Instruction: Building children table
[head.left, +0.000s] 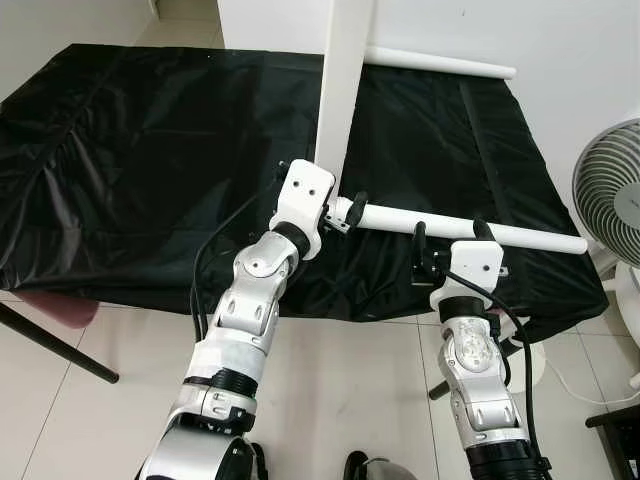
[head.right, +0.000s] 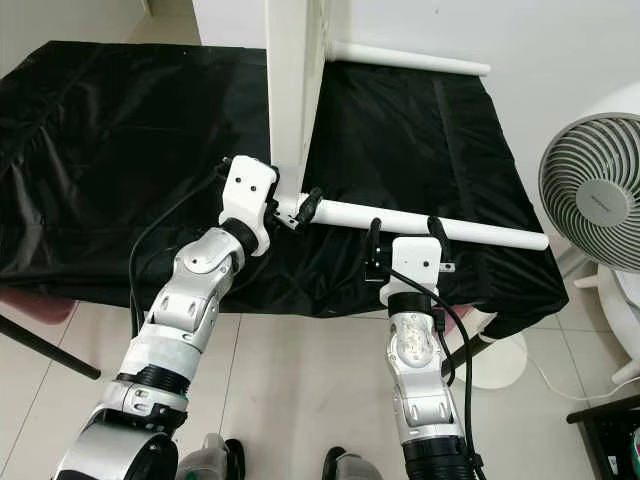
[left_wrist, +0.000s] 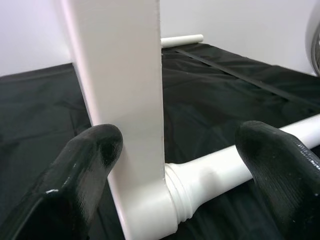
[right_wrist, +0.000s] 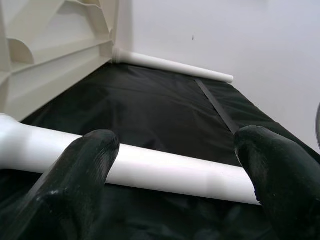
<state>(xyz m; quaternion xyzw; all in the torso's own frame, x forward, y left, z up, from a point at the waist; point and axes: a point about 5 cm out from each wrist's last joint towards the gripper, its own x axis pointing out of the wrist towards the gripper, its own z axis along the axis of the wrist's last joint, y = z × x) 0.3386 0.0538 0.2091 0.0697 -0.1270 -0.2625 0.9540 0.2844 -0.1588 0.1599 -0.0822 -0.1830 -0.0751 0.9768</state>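
On the black-draped tabletop (head.left: 130, 150), the white table panel (head.left: 342, 80) stands on edge, and a white leg (head.left: 470, 228) runs out sideways from its lower corner toward the robot's right. Left hand (head.left: 345, 212) sits right at that joint, fingers apart, one finger (left_wrist: 92, 155) against the panel's face and the other beside the threaded collar where the leg meets the corner. Right hand (head.right: 405, 238) is at the leg midway along, fingers spread along the near side of the tube, not pinching it as far as the wrist view lets me judge. This looks like the screw-in step: the smart play is to brace the panel with the left so it stays upright, close the right around the tube and twist it square to the socket, keeping the leg level so the threads don't cross. A second leg (head.left: 440, 62) already juts from the panel's far corner along the wall. Watch the standing fan (head.left: 610, 190) just off the tabletop's right end, near the leg's free tip; a swing there could clip it. Loose folds in the black cover could drag under the panel's edge.
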